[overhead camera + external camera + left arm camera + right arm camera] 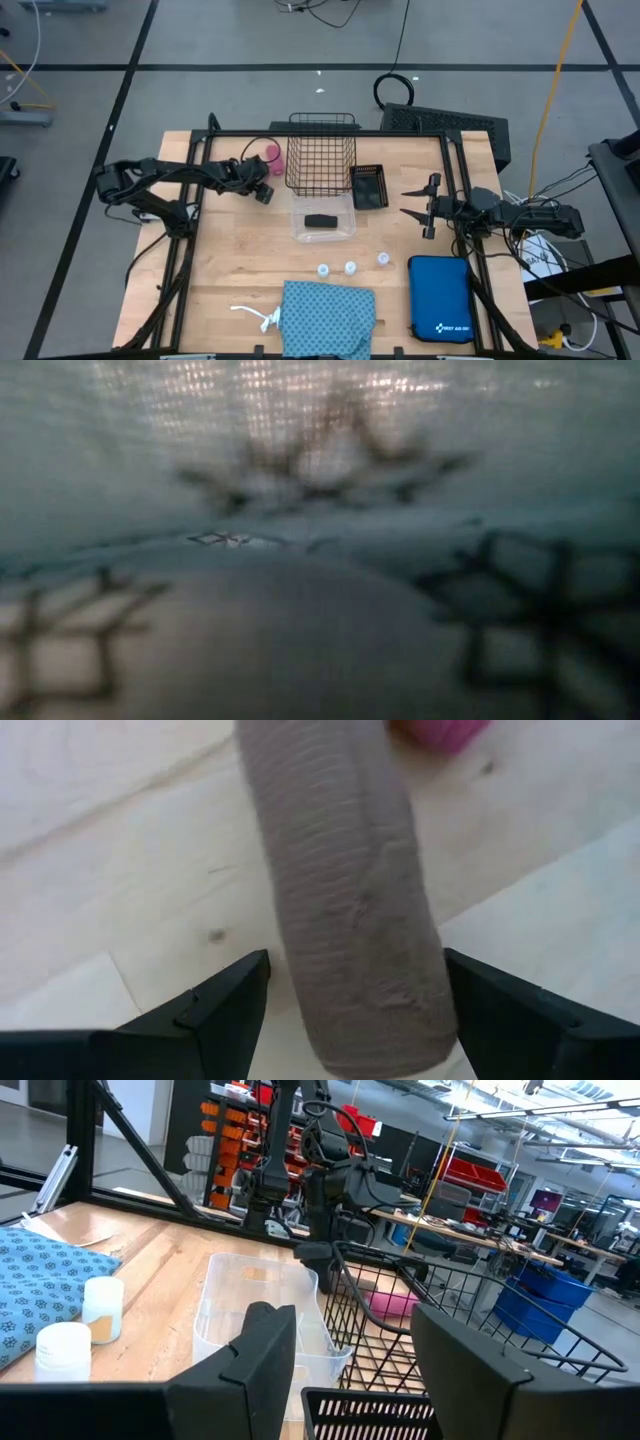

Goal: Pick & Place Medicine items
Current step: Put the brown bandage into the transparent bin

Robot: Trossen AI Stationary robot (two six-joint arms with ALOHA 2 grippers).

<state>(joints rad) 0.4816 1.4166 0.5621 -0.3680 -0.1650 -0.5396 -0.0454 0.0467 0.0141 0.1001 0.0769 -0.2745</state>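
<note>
You're at pick stage: left gripper part-open astride brown roll on bench, so drop & close next; right gripper part-open, empty.

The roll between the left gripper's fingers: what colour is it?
Brown roll; clearest in the left wrist view.

Count on desk: 3 vials, 1 pink roll, 1 brown roll, 1 teal cloth, 1 blue zip case, 1 wire basket, 1 clear tub, 1 black crate.
</note>
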